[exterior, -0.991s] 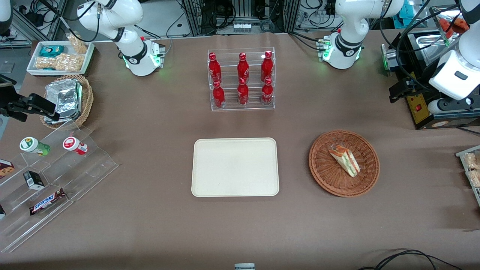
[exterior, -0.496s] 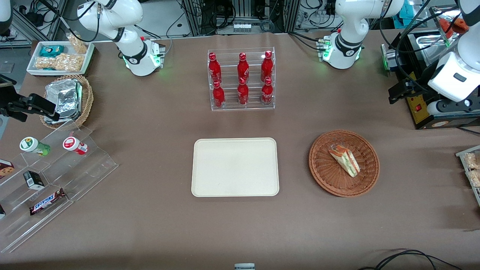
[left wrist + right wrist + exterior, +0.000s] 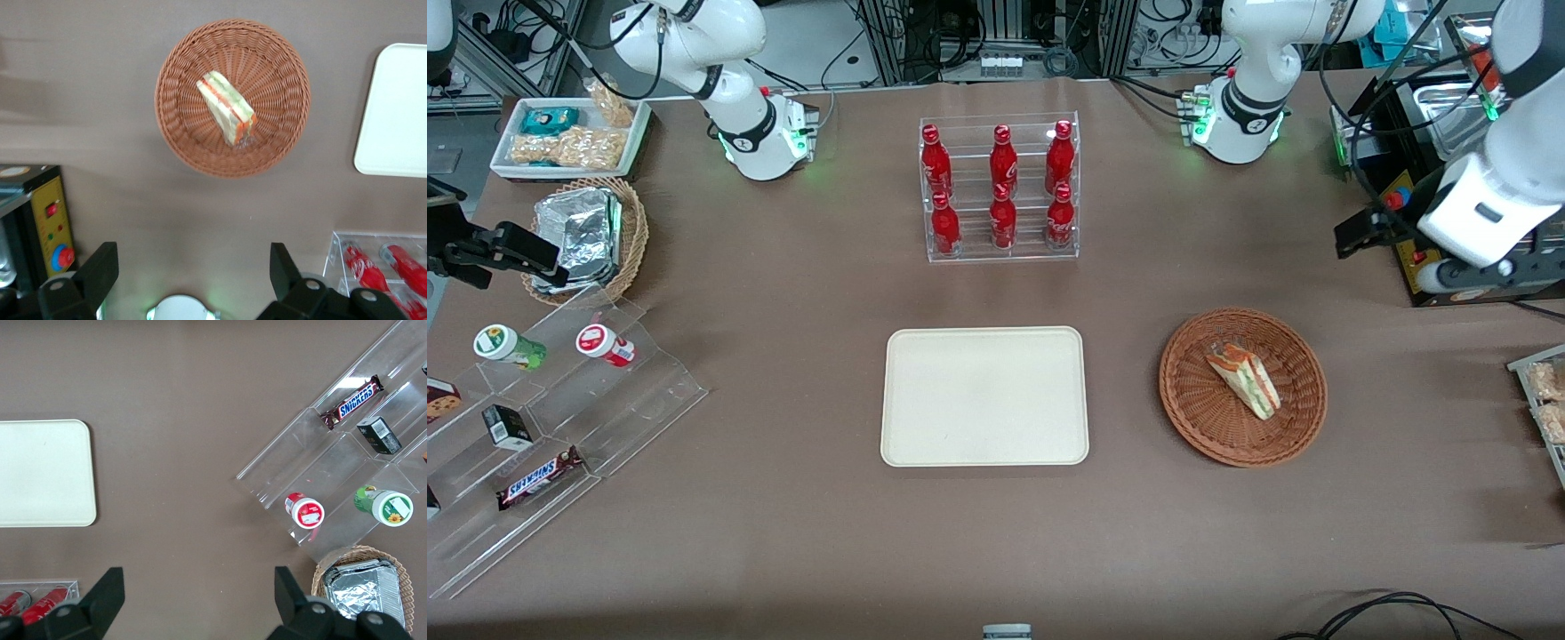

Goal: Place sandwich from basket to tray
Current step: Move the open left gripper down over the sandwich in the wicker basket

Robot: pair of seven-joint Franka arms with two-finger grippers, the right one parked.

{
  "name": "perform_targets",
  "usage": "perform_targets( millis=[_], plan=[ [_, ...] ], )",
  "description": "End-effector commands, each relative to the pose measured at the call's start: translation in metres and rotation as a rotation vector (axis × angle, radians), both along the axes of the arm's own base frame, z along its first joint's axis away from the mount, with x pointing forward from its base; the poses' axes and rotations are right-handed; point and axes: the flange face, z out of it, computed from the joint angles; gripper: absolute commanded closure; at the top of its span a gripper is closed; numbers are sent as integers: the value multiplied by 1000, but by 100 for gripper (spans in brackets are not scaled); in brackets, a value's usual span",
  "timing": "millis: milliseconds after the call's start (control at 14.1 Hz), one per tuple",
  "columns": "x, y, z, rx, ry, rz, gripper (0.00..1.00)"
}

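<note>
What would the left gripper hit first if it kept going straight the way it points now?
Probably bare table: the open gripper points down at cloth just short of the basket, which holds the sandwich. Depth is unclear.

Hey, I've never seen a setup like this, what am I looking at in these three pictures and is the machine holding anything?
These are two white robot arms bolted to a brown table. One picture looks down on the table from the front; the other two come from cameras on each arm's wrist. The working arm's claw hangs high above the table, near the reddish wicker basket, fingers open and holding nothing. In the basket lies a wrapped sandwich. Beside the basket is a bare cream tray, where the sandwich should go. Farther from the front camera stands a clear rack of red bottles. Toward the parked arm's end are a clear stepped stand with snacks and a lighter basket of foil packs.
</note>
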Motion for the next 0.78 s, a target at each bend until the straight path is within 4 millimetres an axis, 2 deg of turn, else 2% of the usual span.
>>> perform_targets(
  millis=[0, 71, 212, 425, 708],
  plan=[
    [1, -17, -68, 5, -10, -12, 0],
    [3, -18, -94, 5, -25, -1, 0],
    [3, -18, -134, 0, -65, 16, 0],
    [-1, -19, -195, 3, -114, 177, 0],
    [-6, -19, -221, 2, -170, 433, 0]
  ],
)
